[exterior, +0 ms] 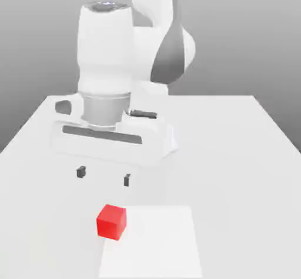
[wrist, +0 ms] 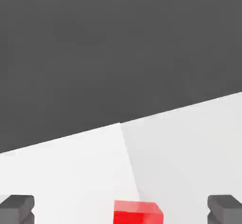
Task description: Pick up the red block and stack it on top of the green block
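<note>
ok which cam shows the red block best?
Exterior view: the whole red block shows, top and two sides, at the edge of a lighter square patch on the table. The hand view catches just its upper part, cut off by the frame edge.

simulated test bench: plain white table (exterior: 247,154), blank grey backdrop (exterior: 247,36).

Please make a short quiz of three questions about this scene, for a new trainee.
1. True or false: the gripper holds the red block.
2. On what does the red block rest? A) the white table B) a green block C) a tray
3. Are the gripper's fingers open or shut?

Key: 1. False, the block lies apart from the fingers. 2. A. 3. Open.
</note>
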Robot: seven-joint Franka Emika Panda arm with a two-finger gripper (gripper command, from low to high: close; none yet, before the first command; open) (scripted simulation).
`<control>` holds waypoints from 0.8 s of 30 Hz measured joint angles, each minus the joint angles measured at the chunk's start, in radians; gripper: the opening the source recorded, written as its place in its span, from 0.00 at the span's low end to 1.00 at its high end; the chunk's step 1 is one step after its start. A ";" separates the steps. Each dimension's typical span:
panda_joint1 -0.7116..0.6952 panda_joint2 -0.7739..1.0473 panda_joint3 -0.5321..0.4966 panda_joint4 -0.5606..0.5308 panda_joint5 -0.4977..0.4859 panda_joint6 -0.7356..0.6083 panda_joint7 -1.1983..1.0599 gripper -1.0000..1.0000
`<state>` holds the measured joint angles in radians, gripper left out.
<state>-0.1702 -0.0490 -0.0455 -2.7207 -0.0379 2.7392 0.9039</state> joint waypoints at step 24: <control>-0.064 0.114 0.005 0.038 0.068 0.009 0.014 0.00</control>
<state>-0.2346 0.0647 -0.0403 -2.6827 0.0303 2.7478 0.9174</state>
